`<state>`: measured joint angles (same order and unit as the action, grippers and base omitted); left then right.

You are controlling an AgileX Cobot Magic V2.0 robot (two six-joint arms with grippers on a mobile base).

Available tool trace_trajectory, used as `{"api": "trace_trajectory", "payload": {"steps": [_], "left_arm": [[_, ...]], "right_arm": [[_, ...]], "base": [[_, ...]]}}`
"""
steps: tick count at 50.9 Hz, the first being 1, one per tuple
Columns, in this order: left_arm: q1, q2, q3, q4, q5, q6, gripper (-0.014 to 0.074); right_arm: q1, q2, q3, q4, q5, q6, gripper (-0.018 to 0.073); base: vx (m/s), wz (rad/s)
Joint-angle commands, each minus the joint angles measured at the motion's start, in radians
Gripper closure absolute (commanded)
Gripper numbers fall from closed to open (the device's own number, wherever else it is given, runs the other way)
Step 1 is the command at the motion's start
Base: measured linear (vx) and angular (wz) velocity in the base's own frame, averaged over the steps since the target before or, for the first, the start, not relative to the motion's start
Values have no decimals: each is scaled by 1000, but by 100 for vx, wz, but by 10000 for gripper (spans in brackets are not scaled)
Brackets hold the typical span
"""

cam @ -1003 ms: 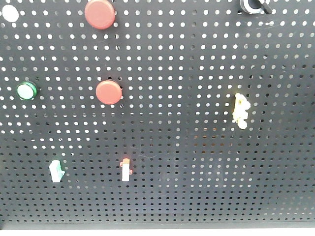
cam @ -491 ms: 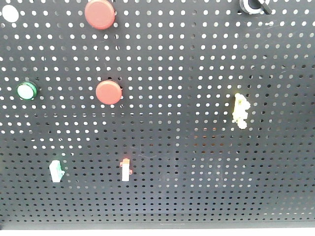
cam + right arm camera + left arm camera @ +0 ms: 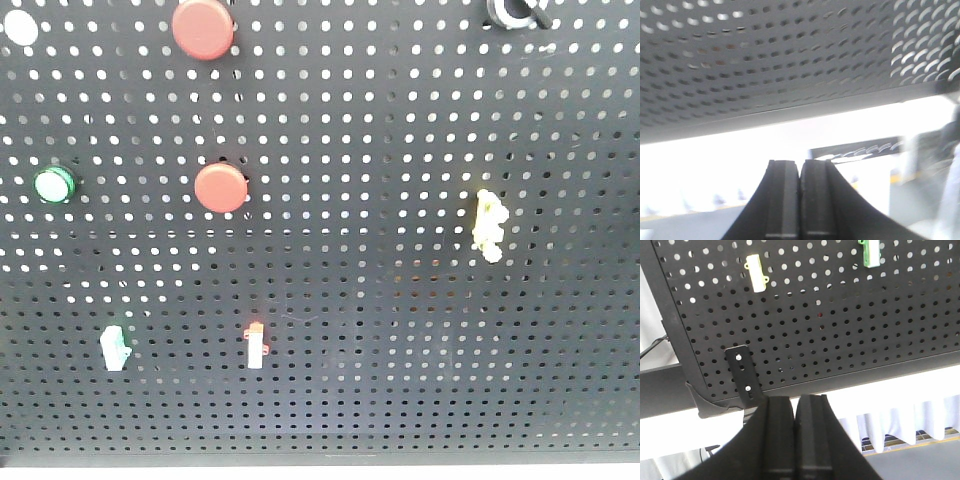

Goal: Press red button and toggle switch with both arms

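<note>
In the front view the black pegboard (image 3: 400, 380) carries the larger red button (image 3: 203, 28) at the top left, cut by the frame's top edge. The toggle switch (image 3: 515, 12) sits at the top right edge, only its lower part showing. Neither arm shows in this view. In the left wrist view my left gripper (image 3: 795, 402) is shut and empty, just below the pegboard's lower edge (image 3: 840, 382). In the right wrist view my right gripper (image 3: 800, 165) is shut and empty, also below the board's lower edge (image 3: 790, 112).
A smaller red button (image 3: 220, 187), a green button (image 3: 53, 184), a yellow lever (image 3: 487, 225), and white stick switches with green (image 3: 115, 347) and red (image 3: 256, 345) tips sit on the board. A cream block (image 3: 756, 273), a green block (image 3: 870, 252) and a bracket (image 3: 744, 374) show in the left wrist view.
</note>
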<state>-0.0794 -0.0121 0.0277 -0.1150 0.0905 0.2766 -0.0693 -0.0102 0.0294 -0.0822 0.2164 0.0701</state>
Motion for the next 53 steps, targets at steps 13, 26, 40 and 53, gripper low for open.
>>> {"api": "trace_trajectory", "payload": {"steps": [13, 26, 40, 53], "left_arm": [[-1, -15, 35, -3, -80, -7, 595], [-1, -15, 35, -3, -80, -7, 595], [-1, -15, 35, -3, -80, -7, 595], [-1, -15, 35, -3, -80, -7, 595]], "right_arm": [[-6, -18, 12, 91, -98, -86, 562], [-6, -18, 12, 33, -97, -38, 562], [-6, -18, 12, 37, -97, -38, 562], [-6, -18, 12, 37, -97, -38, 562]], "base": [[0, 0], [0, 0], [0, 0], [0, 0]]}}
